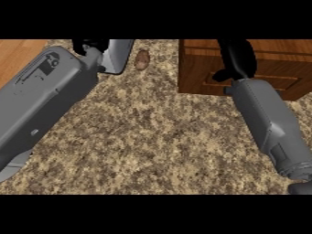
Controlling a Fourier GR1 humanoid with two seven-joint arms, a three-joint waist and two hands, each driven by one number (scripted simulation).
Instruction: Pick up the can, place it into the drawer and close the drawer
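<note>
The right hand [235, 57] lies over the wooden drawer [206, 68] at about one o'clock, black and stretched toward the top edge. Only its back shows, so I cannot tell whether its fingers are spread or curled, or whether they hold anything. Its grey right forearm [273, 123] runs down toward five o'clock.

The left hand [90, 45] shows at about eleven o'clock as a small black shape at the top edge, mostly hidden behind the wrist; its fingers cannot be made out either. The grey left forearm [36, 100] slants down toward eight o'clock.

Between the two hands, at twelve o'clock, a small brown can [142, 59] lies on the speckled counter [158, 137], apart from both hands and just left of the drawer.
</note>
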